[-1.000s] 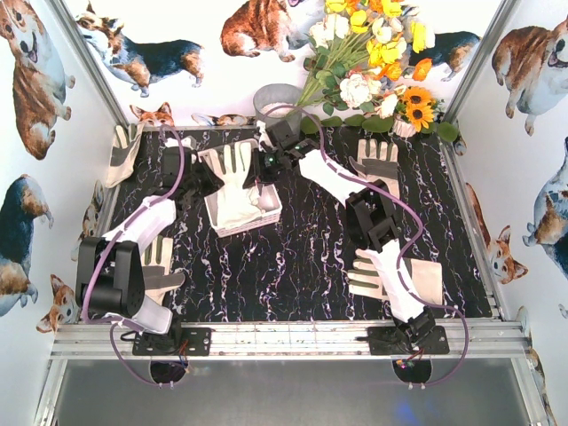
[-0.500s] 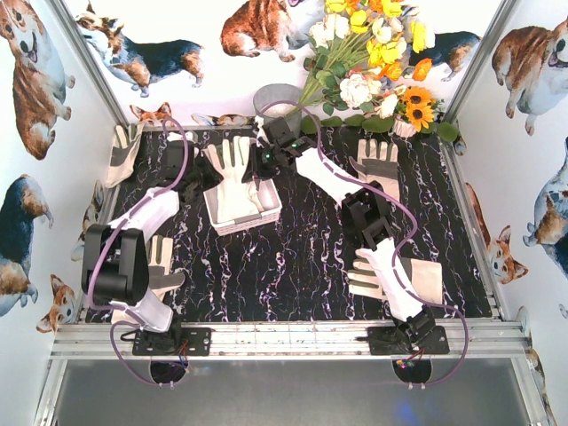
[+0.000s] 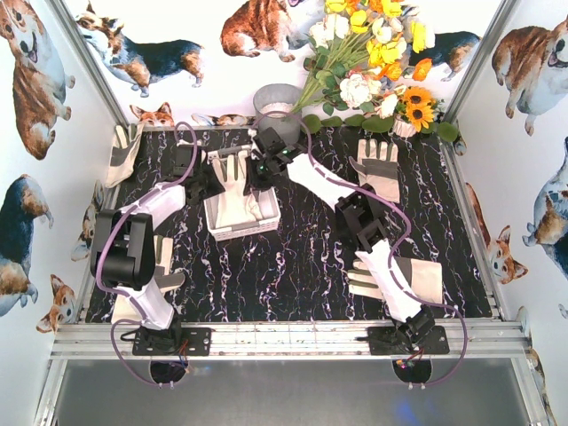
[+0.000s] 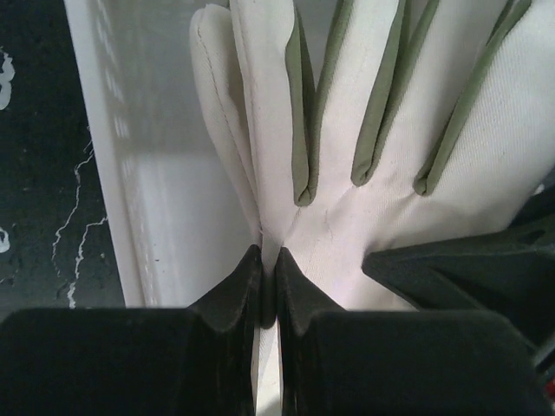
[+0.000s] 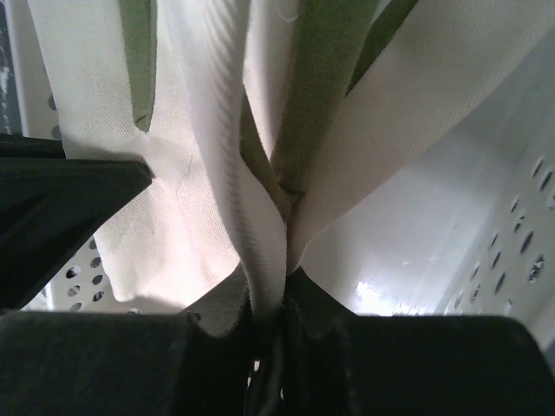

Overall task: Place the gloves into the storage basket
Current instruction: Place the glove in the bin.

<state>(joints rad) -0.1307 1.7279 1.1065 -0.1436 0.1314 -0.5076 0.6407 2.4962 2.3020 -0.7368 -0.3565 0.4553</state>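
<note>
Left gripper (image 4: 269, 264) and right gripper (image 5: 273, 305) pinch a glove (image 3: 232, 195) largely covering the basket (image 3: 248, 232).

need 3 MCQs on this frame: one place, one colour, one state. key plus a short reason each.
1. Where is the held glove?
A) at the storage basket
B) in the grey bucket
C) on the front rail

2. What colour is the storage basket?
A) red
B) black
C) white

3. The left gripper is:
A) wide open
B) shut on the glove
C) out of view

Key:
1 A, basket walls show beside the glove in both wrist views.
2 C, it is white perforated plastic.
3 B, the left gripper pinches the fabric beside the thumb.
</note>
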